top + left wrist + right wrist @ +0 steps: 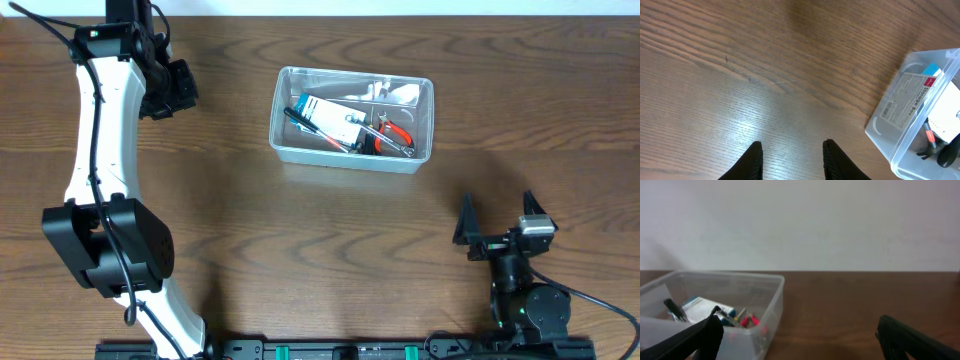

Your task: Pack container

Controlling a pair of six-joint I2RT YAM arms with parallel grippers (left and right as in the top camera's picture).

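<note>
Container (345, 157) of clear plastic stands toward the far middle of the table (300, 250), well apart from both arms. Inside lie a blue-and-white box (330, 118), red-handled pliers (392, 135) and a dark pen-like tool (300, 118). It is thin-walled, so probably light, slightly flexible and slick. A pinch over the rim at a short end looks safest, since squeezing a long wall may bow it. The left gripper (175, 88) hangs over bare wood near one short end, fingers parted with nothing between. The right gripper (497, 205) is raised high near the front edge, spread wide and empty, facing the tub
</note>
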